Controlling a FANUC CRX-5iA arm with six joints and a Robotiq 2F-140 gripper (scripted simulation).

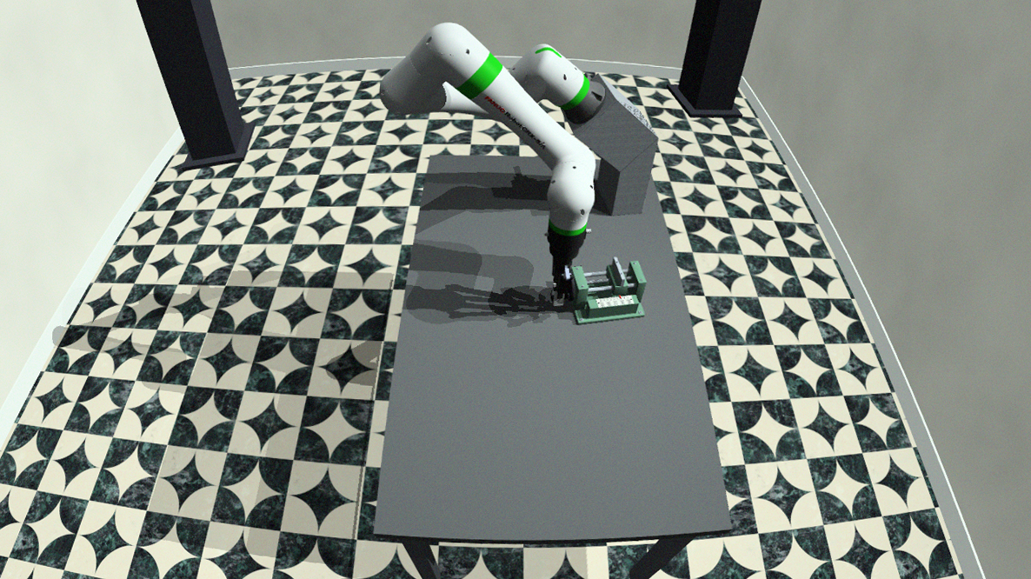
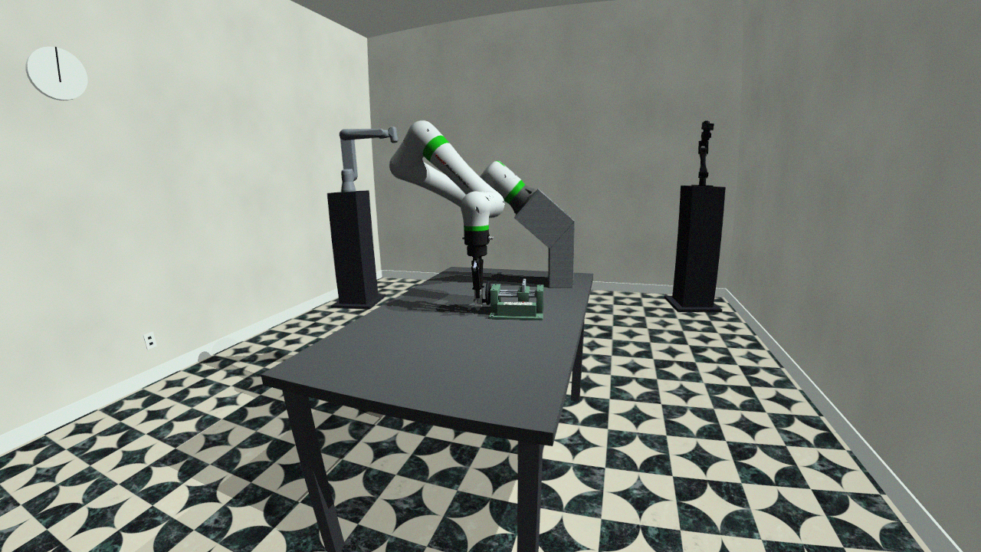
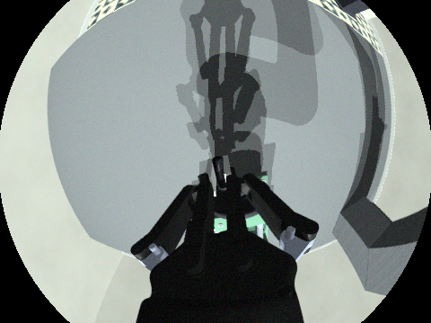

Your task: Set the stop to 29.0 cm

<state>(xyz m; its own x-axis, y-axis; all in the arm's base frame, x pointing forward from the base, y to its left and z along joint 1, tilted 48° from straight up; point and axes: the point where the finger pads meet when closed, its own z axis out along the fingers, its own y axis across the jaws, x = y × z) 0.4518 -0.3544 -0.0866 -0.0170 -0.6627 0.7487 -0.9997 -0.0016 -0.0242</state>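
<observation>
A green screw-driven fixture (image 1: 618,313) (image 2: 516,310) stands on the table. Its stop (image 1: 620,276) (image 2: 523,290) sits on the rods, right of the middle and nearer the right end block. The white scale (image 1: 609,302) (image 2: 516,303) on the front is too small to read. The dark handwheel (image 2: 487,294) (image 3: 221,207) is at the fixture's left end, largely hidden by the fingers in the wrist view. My gripper (image 1: 557,299) (image 2: 477,300) (image 3: 219,164) points down beside it, shut on the handwheel's black handle (image 3: 218,166), whose end shows between the fingertips.
The grey table (image 1: 552,437) (image 2: 411,363) carries the fixture and the arm's angled grey pedestal (image 1: 622,164) (image 2: 561,250). The right end block (image 1: 637,279) stands beyond the stop. Two dark pillars stand off the table at the back.
</observation>
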